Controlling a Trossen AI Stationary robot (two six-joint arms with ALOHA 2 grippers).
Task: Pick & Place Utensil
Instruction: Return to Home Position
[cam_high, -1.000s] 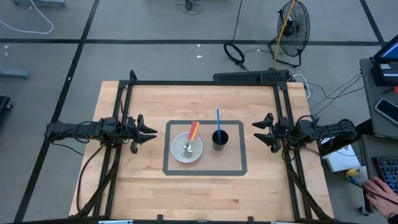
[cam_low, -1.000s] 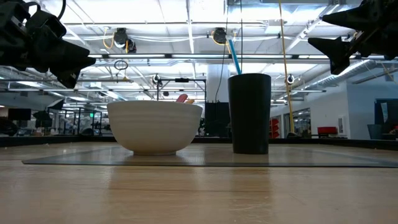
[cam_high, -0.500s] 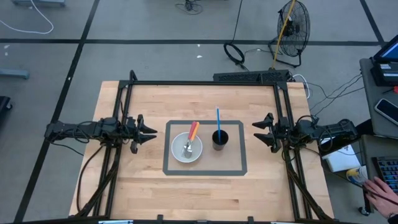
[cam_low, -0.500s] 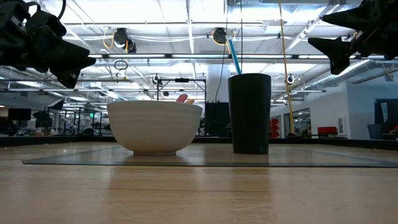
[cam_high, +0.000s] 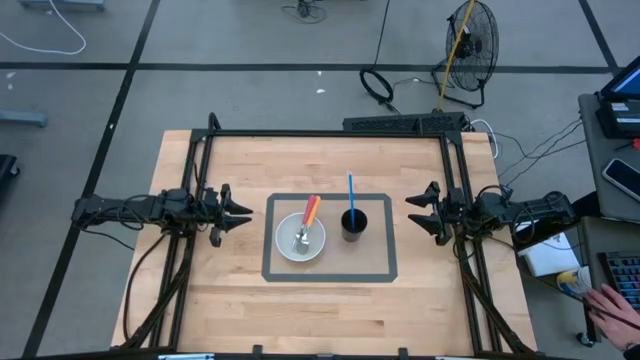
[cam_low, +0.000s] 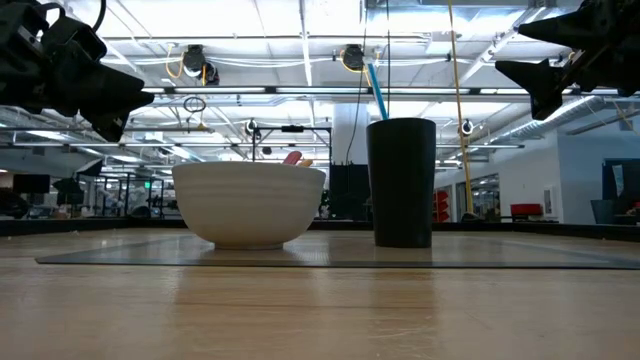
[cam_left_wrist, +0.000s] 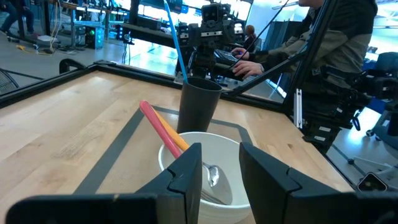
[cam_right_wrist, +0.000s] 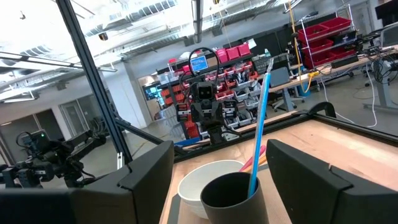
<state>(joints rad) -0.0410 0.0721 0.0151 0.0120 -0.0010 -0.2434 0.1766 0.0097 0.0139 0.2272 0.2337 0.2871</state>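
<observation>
Table (cam_high: 230, 300): pale wooden top with a dark frame rail along its left, far and right edges. Left arm (cam_high: 130, 210): dark, lying level over the left edge of the table, reaching in toward the centre. Right arm (cam_high: 520, 210): dark, lying level over the right edge, mirrored against the left arm. Mat (cam_high: 330, 277): light brown rectangle with a grey border, flat at the centre of the table, between the two arms. Left gripper (cam_high: 245, 213): just left of the mat and above the table, fingers spread with a clear gap, grasping nothing. Right gripper (cam_high: 410, 213): just right of the mat, at about the same height as the left gripper in the low view, fingers released wide, grasping nothing. White bowl (cam_high: 300, 238): round, upright on the left half of the mat. Black cup (cam_high: 353, 224): tall, upright on the mat just to the right of the bowl, a narrow gap between the two in the low view. Pink fork (cam_high: 311, 210): metal head down inside the bowl, pink handle beside a separate orange one resting over the bowl's far rim and pointing far and slightly right. Blue straw (cam_high: 350, 190): thin, standing in the cup, its free end tilted toward the far side of the table. Floor fan (cam_high: 470, 45): on the floor beyond the far right corner. Person's hand (cam_high: 615, 305): off the table at the near right edge of the high view.
</observation>
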